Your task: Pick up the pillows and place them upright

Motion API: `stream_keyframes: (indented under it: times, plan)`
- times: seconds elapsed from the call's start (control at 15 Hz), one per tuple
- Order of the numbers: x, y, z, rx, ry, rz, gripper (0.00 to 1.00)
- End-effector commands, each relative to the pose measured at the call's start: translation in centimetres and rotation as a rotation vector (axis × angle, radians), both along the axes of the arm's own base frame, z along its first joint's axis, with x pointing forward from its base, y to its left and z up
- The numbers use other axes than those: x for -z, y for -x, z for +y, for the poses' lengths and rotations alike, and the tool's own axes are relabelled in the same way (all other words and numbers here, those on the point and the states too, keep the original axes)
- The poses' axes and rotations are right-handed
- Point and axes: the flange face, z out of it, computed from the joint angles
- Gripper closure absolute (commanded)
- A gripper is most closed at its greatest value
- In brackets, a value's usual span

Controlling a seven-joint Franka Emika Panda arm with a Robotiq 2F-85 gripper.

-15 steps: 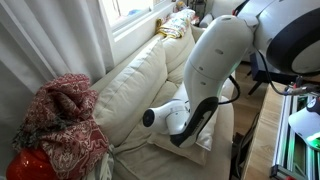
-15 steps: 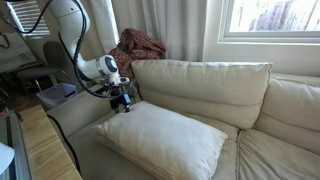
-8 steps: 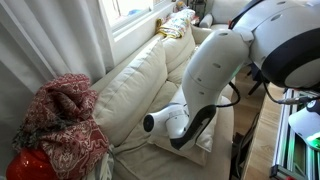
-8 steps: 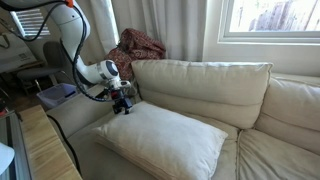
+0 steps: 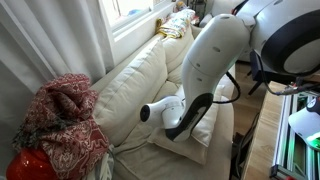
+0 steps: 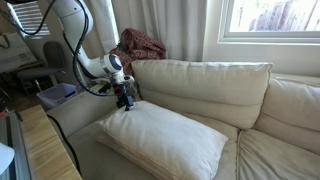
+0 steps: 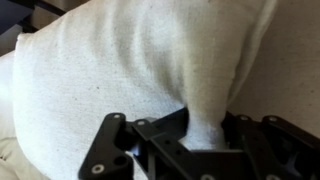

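One cream pillow [image 6: 170,135] lies flat on the sofa seat, and in an exterior view it shows under the arm [image 5: 203,128]. My gripper [image 6: 126,100] is at the pillow's corner nearest the sofa arm. In the wrist view the pillow [image 7: 120,60] fills the picture. A pinched fold of its fabric runs down between the black fingers of the gripper [image 7: 205,132], which is closing on it. That corner stands slightly raised off the seat.
A red patterned blanket [image 5: 60,125] [image 6: 140,45] is heaped on the sofa arm. The sofa's cream back cushions [image 6: 200,85] rise just behind the pillow. A grey bin [image 6: 55,95] and wooden floor [image 6: 40,140] lie beside the sofa. A window [image 6: 270,18] is behind it.
The jaws are closing on the pillow's corner. The gripper moved a little across the pillow, staying at the same height.
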Motion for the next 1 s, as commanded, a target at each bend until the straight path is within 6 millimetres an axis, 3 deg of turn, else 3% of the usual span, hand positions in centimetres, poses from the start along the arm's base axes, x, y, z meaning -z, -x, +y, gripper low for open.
stream_keyframes:
  times: [0.0,0.6,0.93]
  plan:
    - [-4.8,-0.4,-3.6,0.115,0.004,0.004,0.96]
    - [-21.5,-2.4,-10.0,0.359,-0.203,-0.158,0.96]
    - [-30.5,-2.5,-11.2,0.531,-0.333,-0.243,0.96]
